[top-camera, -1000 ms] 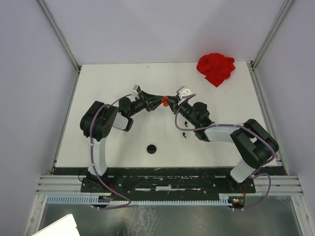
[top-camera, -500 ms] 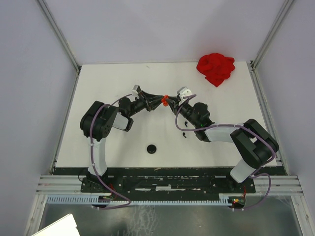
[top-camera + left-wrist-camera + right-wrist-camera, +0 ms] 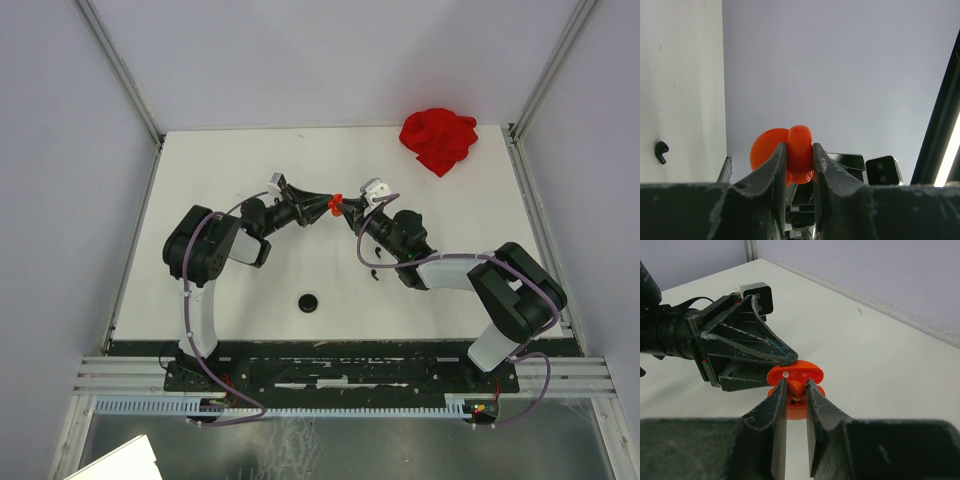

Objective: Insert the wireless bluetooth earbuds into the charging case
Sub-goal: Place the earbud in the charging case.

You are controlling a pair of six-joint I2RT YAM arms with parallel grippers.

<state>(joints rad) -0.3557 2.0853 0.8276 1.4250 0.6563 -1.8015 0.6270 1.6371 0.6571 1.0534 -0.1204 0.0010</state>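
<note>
Currently in my left fingers (image 3: 781,159): the red charging case (image 3: 801,142), clamped by its rim with the lid swung open.
Right fingers (image 3: 781,397): pinched together on a red earbud (image 3: 796,388).
Key relation: the earbud sits between the raised lid and the open base, right at the tips of my right fingers. I can't tell whether it touches the base.
Axis: I judge the push runs along my right fingers, down into the base.
Nearer arm: both meet over the middle of the tabletop (image 3: 880,360), and the right one does the inserting.
Room: open on all sides but the left, where my left fingers are close. Two black earbuds (image 3: 661,151) and a black case (image 3: 308,302) lie well apart, toward the arm bases.
</note>
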